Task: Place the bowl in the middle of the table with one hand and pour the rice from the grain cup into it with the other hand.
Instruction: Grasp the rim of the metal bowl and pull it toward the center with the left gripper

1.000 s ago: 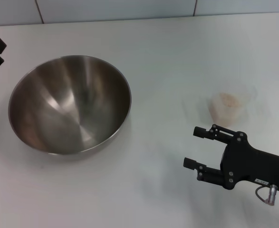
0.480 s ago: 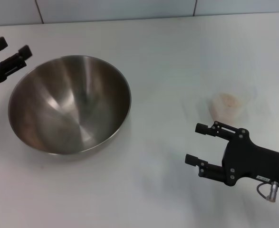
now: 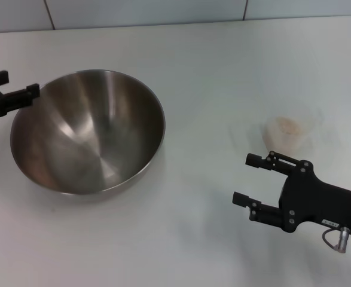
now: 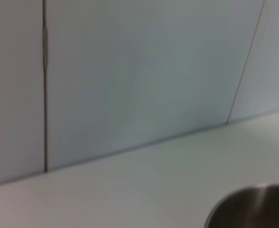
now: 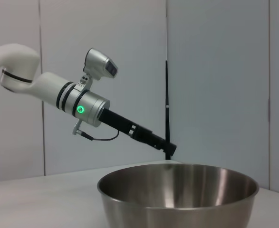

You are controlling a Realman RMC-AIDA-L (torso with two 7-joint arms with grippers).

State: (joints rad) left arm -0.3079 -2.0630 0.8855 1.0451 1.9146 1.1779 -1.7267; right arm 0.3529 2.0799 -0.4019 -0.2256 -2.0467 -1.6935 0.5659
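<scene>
The large steel bowl [image 3: 88, 131] stands on the left part of the white table [image 3: 211, 66], upright with nothing in it. My left gripper [image 3: 17, 85] is at the bowl's far-left rim, open, with one fingertip [image 3: 33, 90] right at the rim's edge. The clear grain cup [image 3: 286, 142] stands at the right, holding pale rice [image 3: 289, 126]. My right gripper [image 3: 246, 179] hovers open just in front of and left of the cup, apart from it. The right wrist view shows the bowl [image 5: 177, 194] side-on and the left arm [image 5: 94, 109] reaching down behind it. The left wrist view catches only a piece of the bowl's rim [image 4: 253, 206].
A tiled wall [image 3: 145, 12] runs along the table's far edge. Bare tabletop lies between the bowl and the cup and in front of both.
My left gripper has come in from the left edge and turned, ending at the bowl's rim. The right gripper has barely shifted. Bowl and cup have not moved.
</scene>
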